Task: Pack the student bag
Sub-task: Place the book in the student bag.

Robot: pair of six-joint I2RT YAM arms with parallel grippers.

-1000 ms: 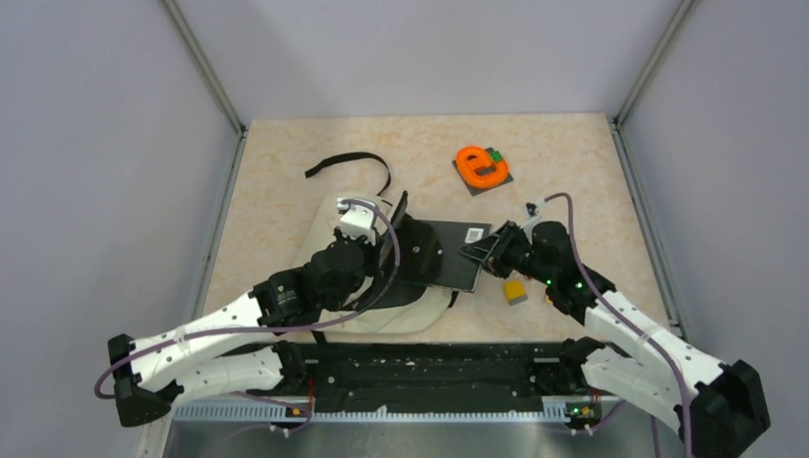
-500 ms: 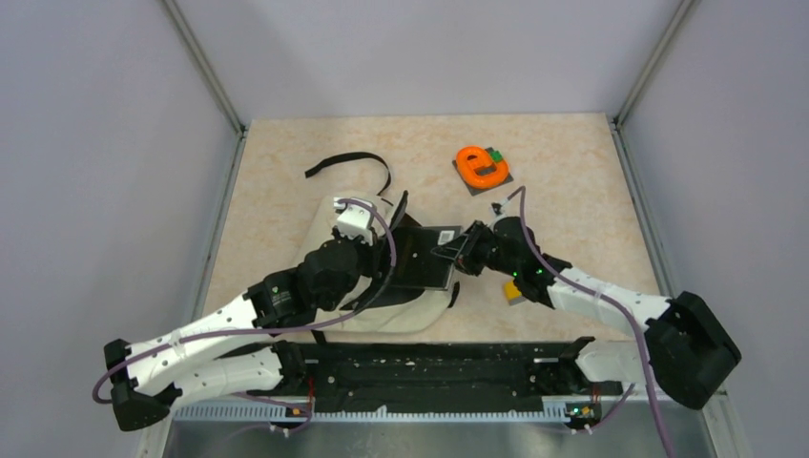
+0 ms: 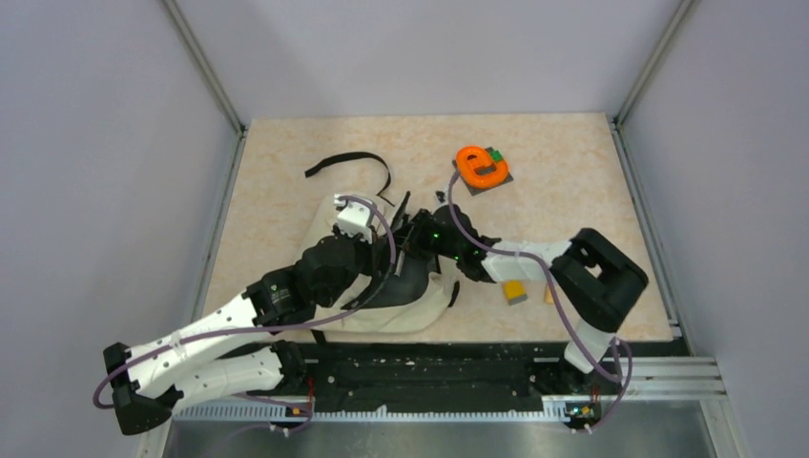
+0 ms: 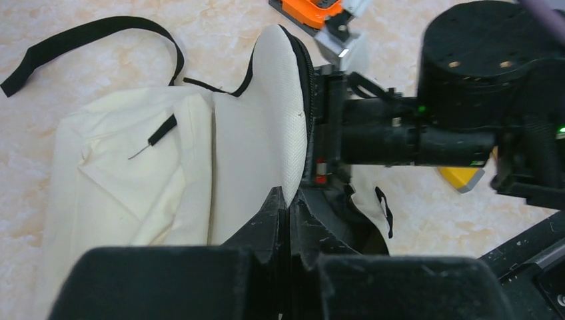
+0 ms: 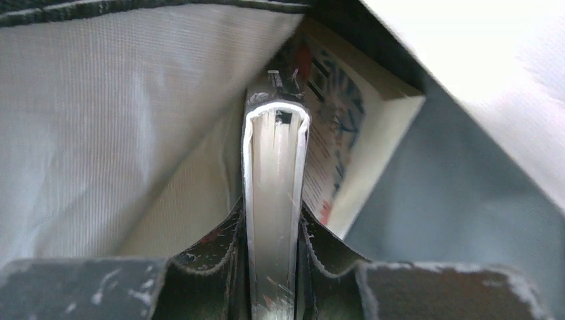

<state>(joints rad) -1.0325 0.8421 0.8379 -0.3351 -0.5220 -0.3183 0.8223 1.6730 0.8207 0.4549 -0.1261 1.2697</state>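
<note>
student bag (image 3: 425,307): on tabletop (image 3: 572,191), left of centre, mouth held open
left gripper (image 4: 286,199): jaws together, apparently pinching the bag's zipper rim
right gripper (image 5: 272,223): inside the bag, jaws clamped on thin book (image 5: 273,160)
second book (image 5: 346,127): inside the bag, just beside the held one
</note>
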